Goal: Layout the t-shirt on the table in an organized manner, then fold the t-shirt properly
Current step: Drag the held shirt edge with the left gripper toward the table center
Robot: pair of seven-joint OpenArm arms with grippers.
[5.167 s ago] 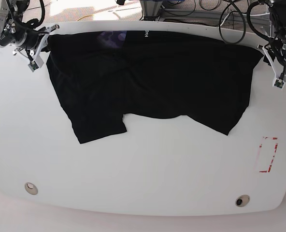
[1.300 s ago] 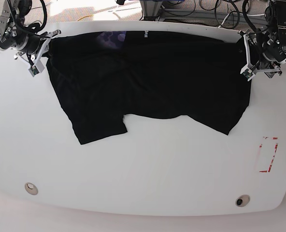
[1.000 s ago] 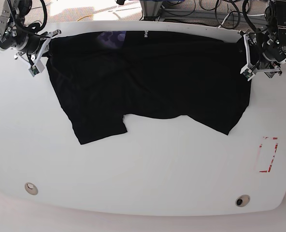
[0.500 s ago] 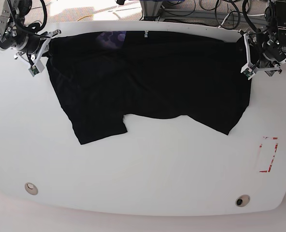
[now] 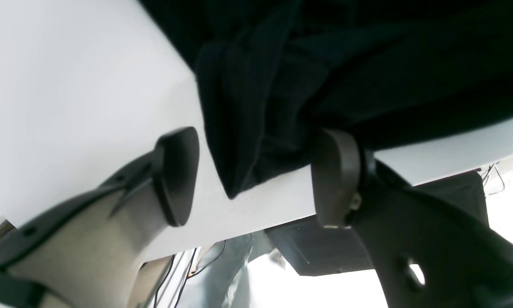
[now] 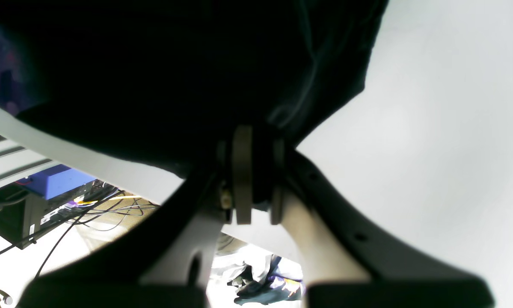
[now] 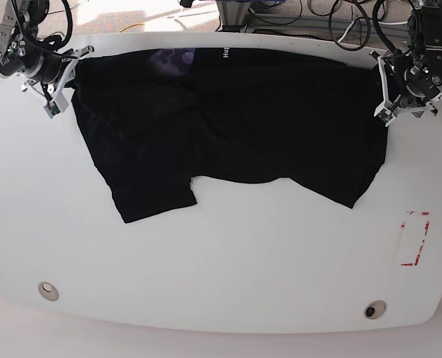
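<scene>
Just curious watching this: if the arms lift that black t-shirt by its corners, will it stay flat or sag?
The t-shirt would probably sag: it already lies in soft wrinkles. Cloth bunches limply where the right gripper pinches it. It looks thin, so likely light.

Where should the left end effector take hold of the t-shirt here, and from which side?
At the bunched corner of the t-shirt lying by the table edge, coming in from outside that edge. The cloth gathers into a thick point there, and the left end effector already straddles it with jaws apart, while the right end effector is pinched shut on the opposite corner.
</scene>
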